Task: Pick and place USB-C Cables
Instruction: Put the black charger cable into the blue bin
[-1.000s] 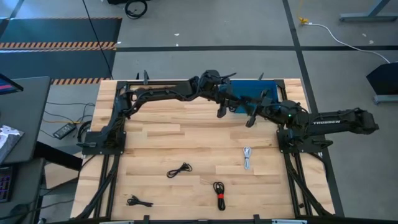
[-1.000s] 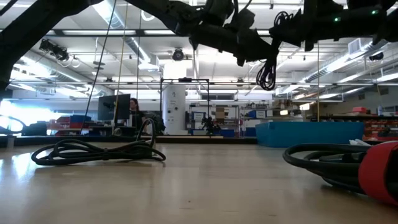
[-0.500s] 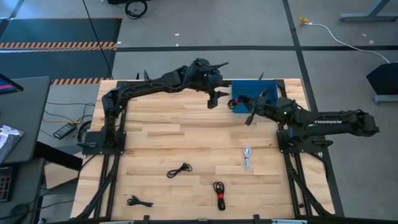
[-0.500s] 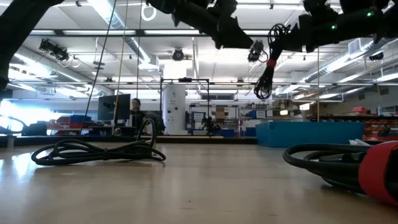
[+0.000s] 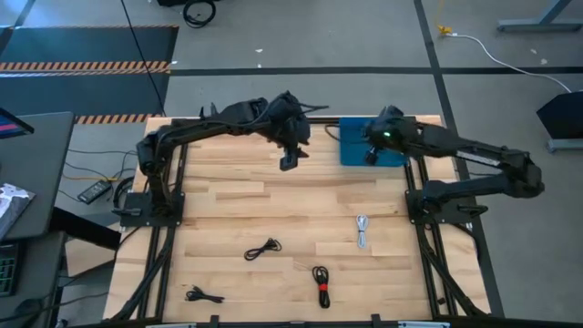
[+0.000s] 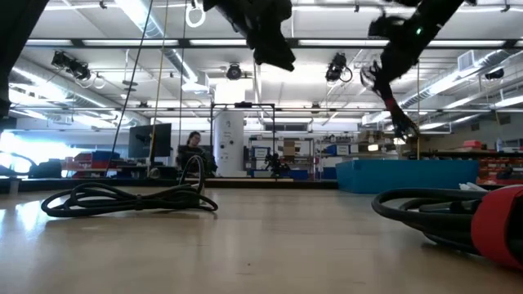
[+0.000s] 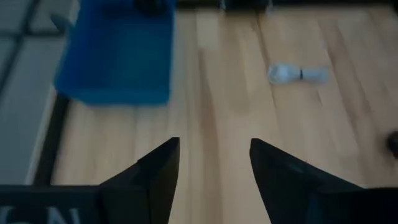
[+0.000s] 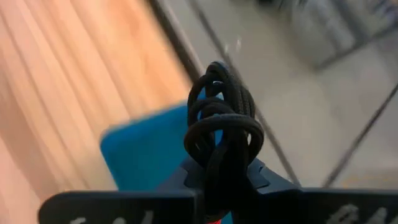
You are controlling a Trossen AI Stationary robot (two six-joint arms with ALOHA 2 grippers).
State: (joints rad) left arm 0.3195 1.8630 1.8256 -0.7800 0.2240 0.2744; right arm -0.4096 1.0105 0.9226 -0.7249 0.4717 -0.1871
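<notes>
Over the blue tray (image 5: 353,146) at the table's far edge, my right gripper (image 5: 372,157) is shut on a black coiled USB-C cable (image 8: 221,118) with a red tie band (image 6: 391,104). My left gripper (image 5: 288,162) hangs open above bare wood left of the tray, empty, as the left wrist view shows (image 7: 214,162). More cables lie flat on the table: a white one (image 5: 363,230), a black one (image 5: 262,248), a black one with a red band (image 5: 321,284), and a black one (image 5: 203,294) by the near edge. My right gripper pinches the coiled cable between its two fingers near the banded part (image 8: 222,168). The free loops (image 8: 217,93) stick out beyond the fingertips. The cable is lifted clear, high above the tray (image 8: 146,152), and slants downward in the low view.
The blue tray (image 6: 404,174) stands at the far right of the table; nothing shows inside it. Both arm bases flank the table at left and right. Bare wood stretches across the middle between the arms and the cables lying near the front.
My left gripper has drawn back from the right gripper, moving toward the table's left. My right arm has swung toward the far edge, carrying the hanging cable from beside the tray to above it. In the low view the cable has shifted right and now slants.
</notes>
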